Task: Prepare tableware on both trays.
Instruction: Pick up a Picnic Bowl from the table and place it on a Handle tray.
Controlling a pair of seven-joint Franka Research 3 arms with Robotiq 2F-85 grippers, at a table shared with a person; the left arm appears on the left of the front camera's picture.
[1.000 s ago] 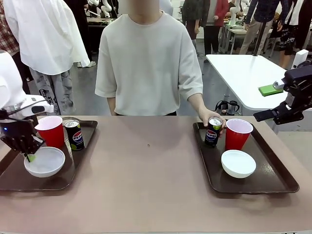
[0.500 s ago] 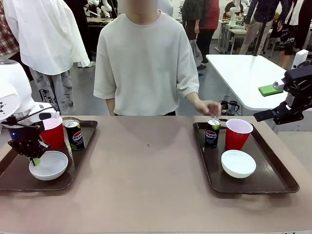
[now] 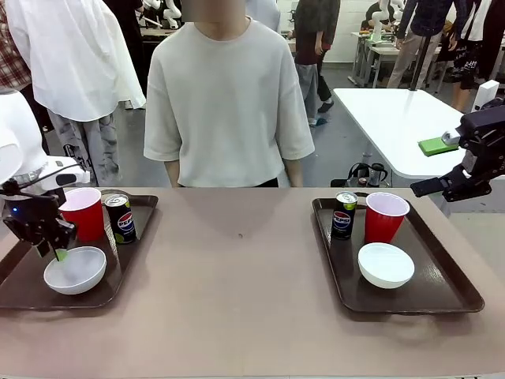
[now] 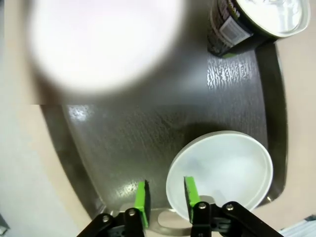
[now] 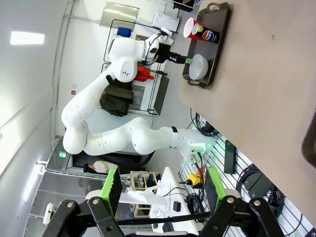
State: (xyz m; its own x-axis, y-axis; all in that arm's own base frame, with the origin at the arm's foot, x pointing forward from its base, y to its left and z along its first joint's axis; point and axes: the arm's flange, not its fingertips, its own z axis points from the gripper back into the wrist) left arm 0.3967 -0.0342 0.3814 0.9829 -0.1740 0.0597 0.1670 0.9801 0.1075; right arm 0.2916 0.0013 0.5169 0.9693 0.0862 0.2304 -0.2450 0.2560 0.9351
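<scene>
On the left side of the front view, the left gripper [image 3: 55,251] is over the near left part of the left tray [image 3: 118,276], with one green pad at the far left rim of the left bowl [image 3: 76,270]. If the fingers press the rim, I cannot tell from this side. Behind the bowl stand the left red cup [image 3: 83,213] and, just beside it on the right, the left can [image 3: 121,218]. On the right tray [image 3: 442,296] the right can [image 3: 344,214] and the right red cup [image 3: 384,217] stand at the far side, and the right bowl [image 3: 386,264] lies nearer. The right gripper [image 3: 422,187] is held in the air past the right edge of the table [image 3: 245,316], holding nothing. A person [image 3: 229,103] stands at the far side, arms down.

From the left wrist view, the gripper [image 4: 165,195] has its two green pads on both sides of the bowl's rim [image 4: 219,173], one pad inside and one outside, and it is opening around the rim. The can [image 4: 252,22] stands farther on the tray [image 4: 123,143].

From the right wrist view, the right gripper [image 5: 160,190] is spread wide and empty, high above the table [image 5: 266,89]. Far off are the left tray [image 5: 217,44] and its bowl [image 5: 198,66].
</scene>
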